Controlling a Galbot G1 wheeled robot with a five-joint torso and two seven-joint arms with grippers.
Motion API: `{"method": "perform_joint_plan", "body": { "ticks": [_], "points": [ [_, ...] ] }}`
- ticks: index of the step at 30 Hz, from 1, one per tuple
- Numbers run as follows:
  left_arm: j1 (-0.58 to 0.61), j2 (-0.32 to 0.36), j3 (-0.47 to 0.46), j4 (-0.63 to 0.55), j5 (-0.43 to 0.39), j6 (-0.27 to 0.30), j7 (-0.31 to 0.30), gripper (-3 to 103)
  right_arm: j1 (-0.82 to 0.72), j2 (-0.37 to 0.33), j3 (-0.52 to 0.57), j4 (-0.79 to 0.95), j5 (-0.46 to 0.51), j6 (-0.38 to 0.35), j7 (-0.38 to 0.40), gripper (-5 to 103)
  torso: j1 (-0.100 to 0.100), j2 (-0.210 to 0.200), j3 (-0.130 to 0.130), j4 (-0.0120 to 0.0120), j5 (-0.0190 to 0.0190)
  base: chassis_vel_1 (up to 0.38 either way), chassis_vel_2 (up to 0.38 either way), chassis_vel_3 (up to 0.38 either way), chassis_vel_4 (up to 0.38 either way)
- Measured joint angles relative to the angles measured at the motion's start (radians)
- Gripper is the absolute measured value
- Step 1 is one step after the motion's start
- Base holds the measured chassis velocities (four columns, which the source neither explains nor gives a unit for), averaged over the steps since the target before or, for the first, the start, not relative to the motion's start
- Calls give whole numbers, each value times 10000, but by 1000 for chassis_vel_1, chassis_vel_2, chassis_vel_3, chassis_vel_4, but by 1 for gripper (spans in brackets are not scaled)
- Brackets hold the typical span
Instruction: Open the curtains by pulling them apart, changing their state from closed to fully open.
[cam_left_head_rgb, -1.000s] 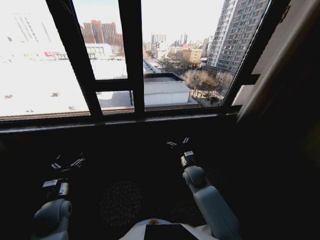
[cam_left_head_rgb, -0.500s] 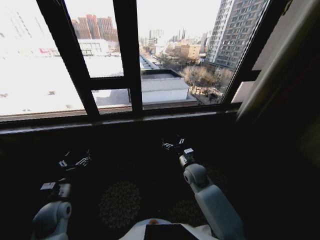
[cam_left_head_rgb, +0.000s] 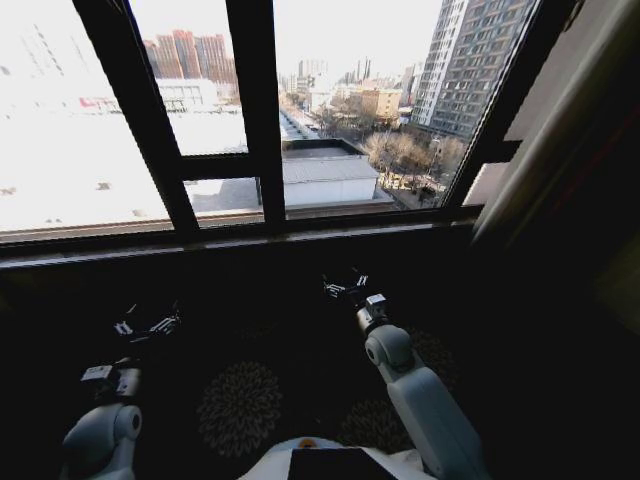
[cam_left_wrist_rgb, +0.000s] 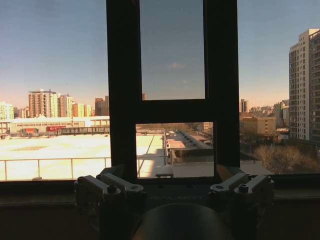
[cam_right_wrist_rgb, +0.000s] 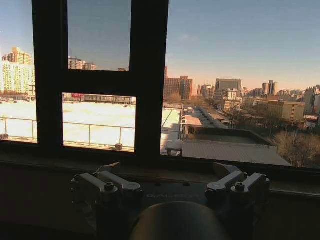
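step: looks finished, glass bare | curtains (cam_left_head_rgb: 560, 150): bunched at window frame's (cam_left_head_rgb: 250, 120) right edge | left gripper (cam_left_head_rgb: 146, 325), right gripper (cam_left_head_rgb: 346, 286): below the sill, spread wide, empty | next: probably just confirm nothing remains to pull

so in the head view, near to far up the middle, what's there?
Robot torso → patterned carpet → right pincer → dark wall under the sill → window frame → low grey-roofed building outside → distant towers.
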Motion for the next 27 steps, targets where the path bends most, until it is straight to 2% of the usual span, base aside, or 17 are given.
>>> {"method": "perform_joint_plan", "body": {
  "ticks": [27],
  "points": [
    [30, -17, -108, -16, 297, -41, -2, 100, -68, -45, 29, -75, -54, 254, -5, 100, 0, 0, 0, 0, 0, 0, 0, 0, 0]
  ]
}}
